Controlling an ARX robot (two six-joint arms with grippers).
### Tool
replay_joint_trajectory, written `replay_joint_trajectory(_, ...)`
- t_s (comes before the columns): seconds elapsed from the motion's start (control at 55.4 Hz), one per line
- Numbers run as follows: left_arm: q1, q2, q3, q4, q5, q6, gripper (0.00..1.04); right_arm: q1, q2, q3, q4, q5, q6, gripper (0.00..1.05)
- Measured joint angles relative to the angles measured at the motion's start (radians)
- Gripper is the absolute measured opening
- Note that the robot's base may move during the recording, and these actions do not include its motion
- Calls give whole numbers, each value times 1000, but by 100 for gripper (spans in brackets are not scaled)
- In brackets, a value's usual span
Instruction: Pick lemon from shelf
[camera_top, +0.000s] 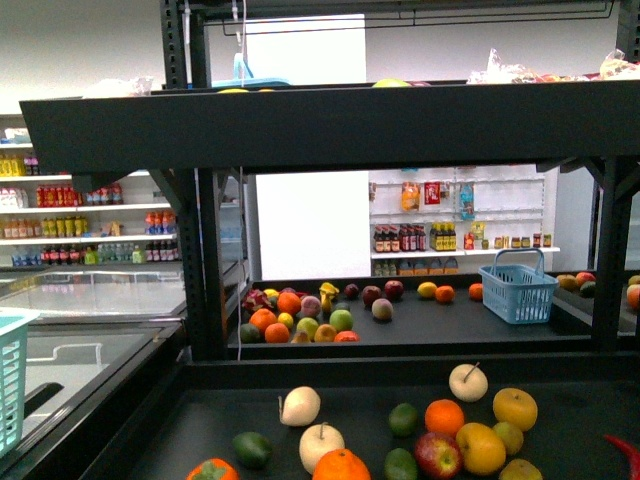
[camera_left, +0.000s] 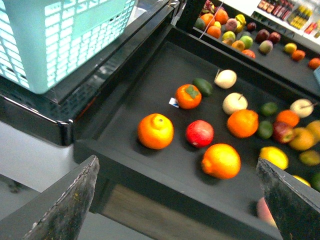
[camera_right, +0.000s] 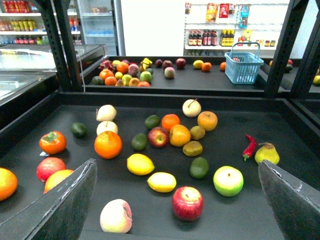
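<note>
— So, how far along?
— Barely begun, I'd judge: reach, grip and lift all remain. Both arms' jaws stand wide apart, holding nothing. The lemon (camera_right: 140, 164) lies on the shelf (camera_right: 280, 125) near its front edge, at four o'clock from the big orange (camera_right: 108, 144), with a second lemon (camera_right: 161, 182) just beside it.
— And the surface, the room?
— Black, matte, raised rim. At one o'clock, farther off, a blue basket (camera_top: 518, 290) on another deck (camera_top: 430, 325); at ten o'clock, white racks of bottles (camera_top: 90, 225).
</note>
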Motion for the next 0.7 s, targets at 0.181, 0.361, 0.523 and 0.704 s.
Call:
replay_joint_trajectory(0.181, 269, 385, 245, 87, 239, -219, 97, 0, 0, 0, 0, 0, 0, 97)
replay_joint_trajectory(0.361, 373, 766, 558, 93, 243, -357, 97, 0, 0, 0, 0, 0, 0, 97)
replay_joint_trajectory(0.523, 366, 1005, 803, 87, 233, -419, 97, 0, 0, 0, 0, 0, 0, 97)
replay_joint_trajectory(0.704, 334, 1238, 1065, 69, 190, -463, 97, 0, 0, 0, 0, 0, 0, 97)
